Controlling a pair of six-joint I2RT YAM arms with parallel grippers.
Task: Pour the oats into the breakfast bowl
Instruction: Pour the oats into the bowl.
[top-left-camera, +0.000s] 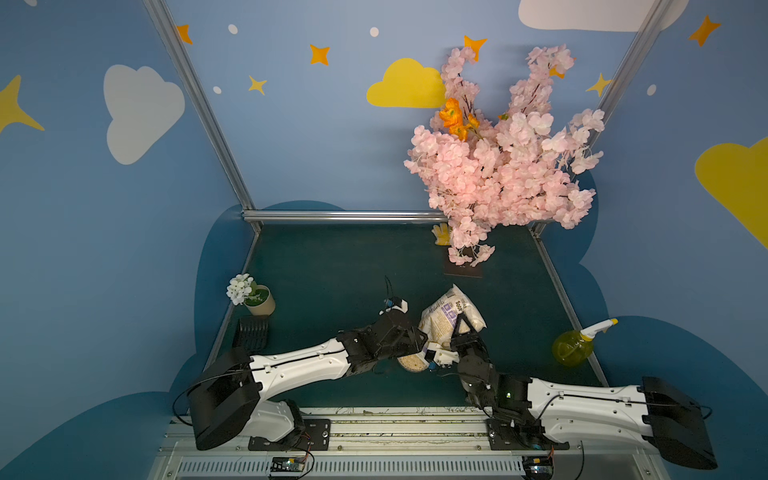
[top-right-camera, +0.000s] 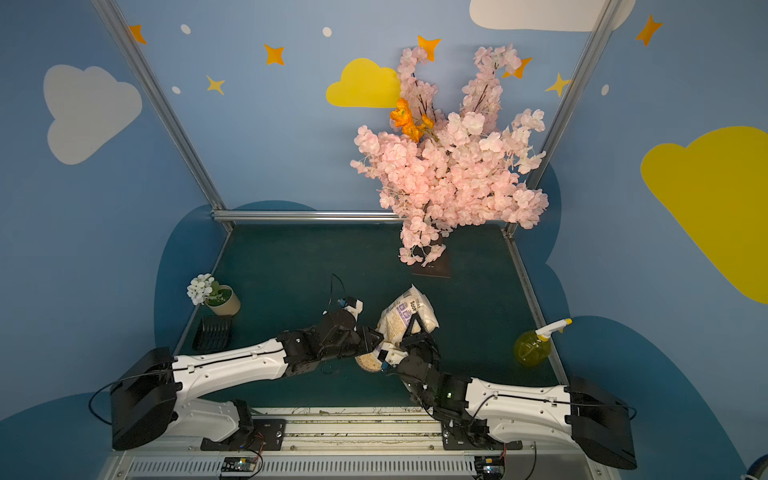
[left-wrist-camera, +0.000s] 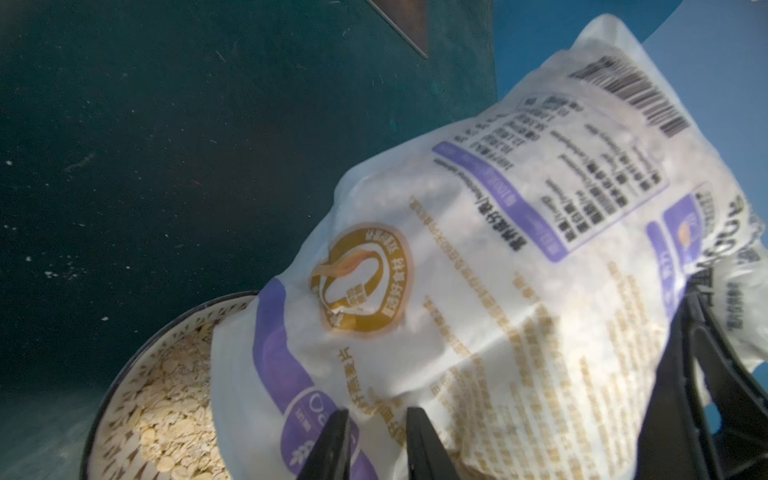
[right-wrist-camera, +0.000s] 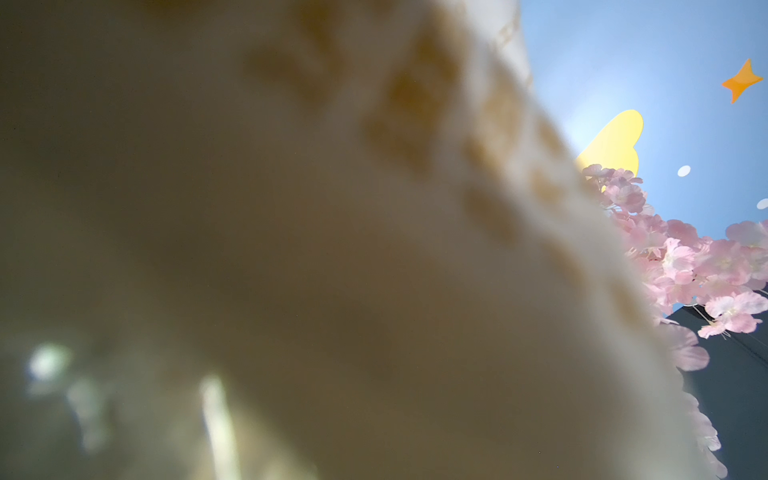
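Oats bag (top-left-camera: 451, 313) held tilted over breakfast bowl (top-left-camera: 411, 363), low centre in both top views.
Pink blossom tree (top-left-camera: 498, 166) upper right, well apart. Left gripper (left-wrist-camera: 376, 411) and right gripper (top-left-camera: 460, 322) each pinch the bag, which blocks the right wrist view. Spray bottle (top-left-camera: 571, 347) at right, flower pot (top-left-camera: 259, 301) and black rack (top-left-camera: 251, 332) at left. Wrists hide most of the bowl, which has oats (left-wrist-camera: 174, 415) inside.

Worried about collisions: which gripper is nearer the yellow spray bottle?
Right. The right gripper holds the oats bag on the side toward the spray bottle; the left gripper holds its opposite side, farther off.
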